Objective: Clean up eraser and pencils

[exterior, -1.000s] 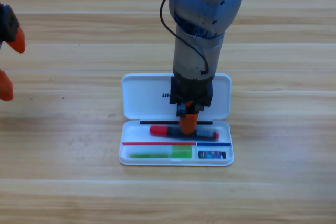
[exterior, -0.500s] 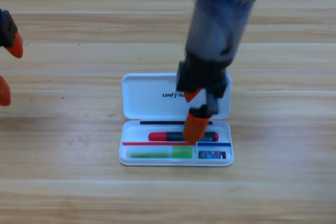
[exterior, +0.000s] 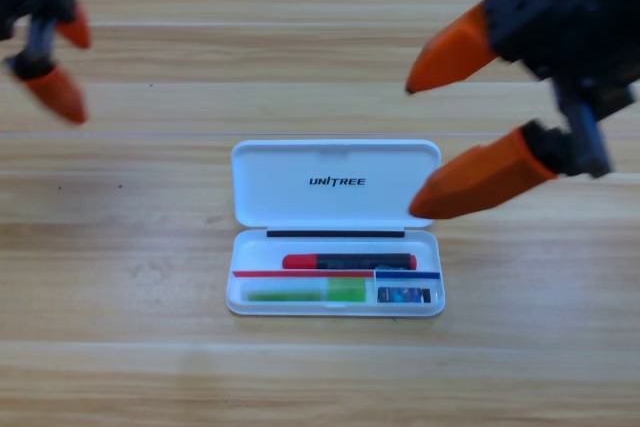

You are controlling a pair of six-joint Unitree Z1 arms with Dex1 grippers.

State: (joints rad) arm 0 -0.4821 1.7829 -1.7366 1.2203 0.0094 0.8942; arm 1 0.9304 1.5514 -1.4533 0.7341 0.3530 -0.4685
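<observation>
The white case [exterior: 258,299] lies open at mid table with its lid [exterior: 335,183] flat behind it. In the upper compartment rests the red-ended pencil with the black body [exterior: 348,261]. The pale green pencil [exterior: 306,293] fills the lower left slot. The tiny dark eraser [exterior: 404,295] is in the lower right slot. My right gripper [exterior: 412,147] hangs large at the upper right, above the case's right end, open and holding nothing. My left gripper [exterior: 70,67] is at the upper left, far from the case, open and empty.
The wooden table [exterior: 120,347] stretches around the case on all sides. The lid bears black lettering [exterior: 337,182].
The right arm has lifted away from the case, up and to the right, leaving the red-ended pencil lying in the upper compartment. The left gripper has shifted up and slightly right.
</observation>
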